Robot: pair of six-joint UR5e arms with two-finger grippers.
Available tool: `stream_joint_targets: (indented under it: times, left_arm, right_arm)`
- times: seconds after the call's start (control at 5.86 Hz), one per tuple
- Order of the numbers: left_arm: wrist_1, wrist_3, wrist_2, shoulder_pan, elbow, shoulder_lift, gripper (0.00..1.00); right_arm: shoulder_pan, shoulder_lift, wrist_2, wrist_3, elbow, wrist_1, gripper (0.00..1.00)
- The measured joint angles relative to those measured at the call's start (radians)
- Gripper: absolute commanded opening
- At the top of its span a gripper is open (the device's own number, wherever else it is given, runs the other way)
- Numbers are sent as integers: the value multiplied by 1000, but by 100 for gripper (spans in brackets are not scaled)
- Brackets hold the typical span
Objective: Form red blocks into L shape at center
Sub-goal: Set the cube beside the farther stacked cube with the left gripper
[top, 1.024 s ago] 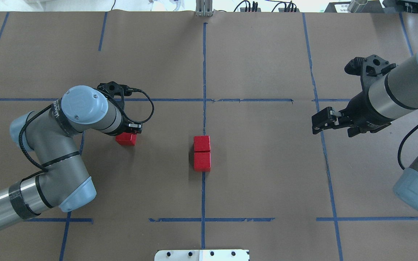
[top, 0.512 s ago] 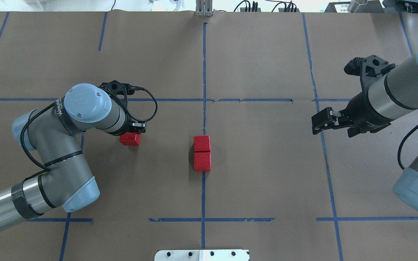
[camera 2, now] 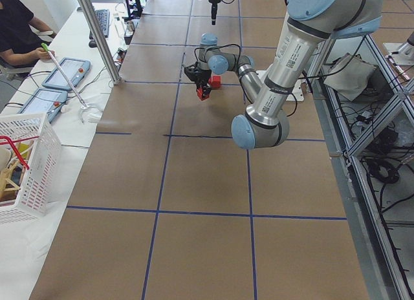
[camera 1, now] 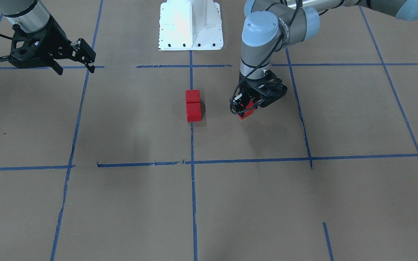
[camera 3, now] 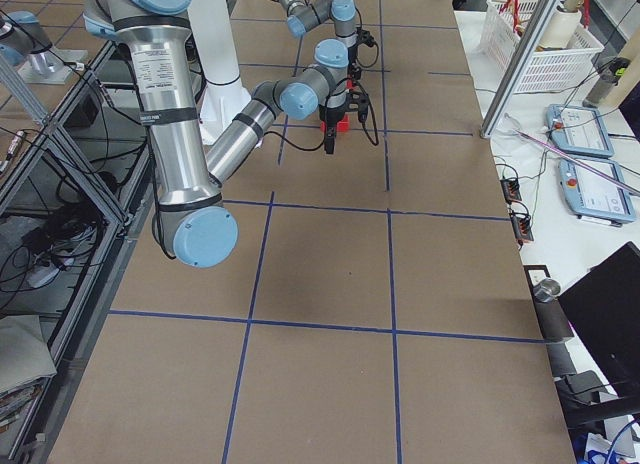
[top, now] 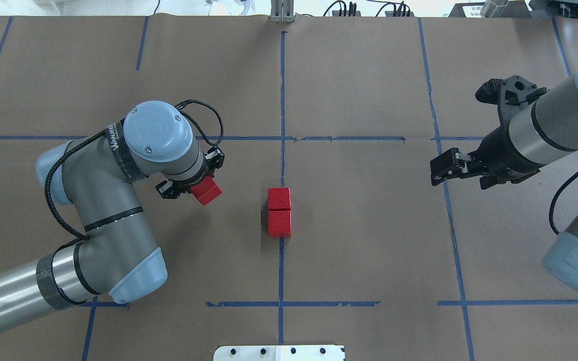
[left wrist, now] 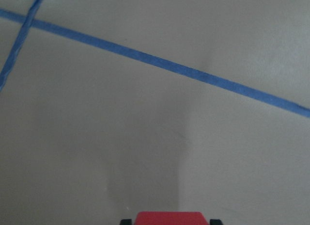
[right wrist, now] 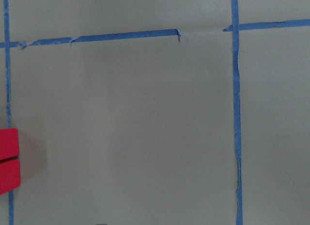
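Two red blocks (top: pixel 279 198) (top: pixel 279 223) sit touching in a column on the centre tape line; they also show in the front view (camera 1: pixel 193 104) and at the left edge of the right wrist view (right wrist: pixel 7 159). My left gripper (top: pixel 202 188) is shut on the third red block (top: pixel 206 191), held tilted just above the paper, left of the pair. This block shows in the front view (camera 1: pixel 246 110) and at the bottom of the left wrist view (left wrist: pixel 169 218). My right gripper (top: pixel 462 176) is open and empty, far right of the pair.
Blue tape lines (top: pixel 281 100) divide the brown paper into squares. The white robot base plate (camera 1: pixel 190 25) stands at the robot's side of the table. A white basket (camera 2: pixel 22 164) and tablets lie off the table's operator side.
My left gripper has carried the red block to the right, toward the centre pair, and has turned it. The right arm and the two centre blocks have not moved.
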Motion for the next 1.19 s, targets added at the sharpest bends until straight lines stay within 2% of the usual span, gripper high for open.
stream_joint_targets:
  times: [0.34, 0.51, 0.85, 1.19]
  left_arm:
    - [56, -433, 48, 57, 17, -42, 6]
    - [96, -577, 55, 67, 40, -75, 6]
    - [117, -783, 94, 77, 124, -142, 6]
    - [121, -865, 100, 82, 217, -215, 7]
  right_arm:
    - [0, -1, 0, 3, 4, 0, 100]
    - [1, -1, 0, 5, 9, 0, 100]
    - [1, -1, 0, 6, 13, 0, 100]
    - [0, -1, -1, 6, 8, 0, 100]
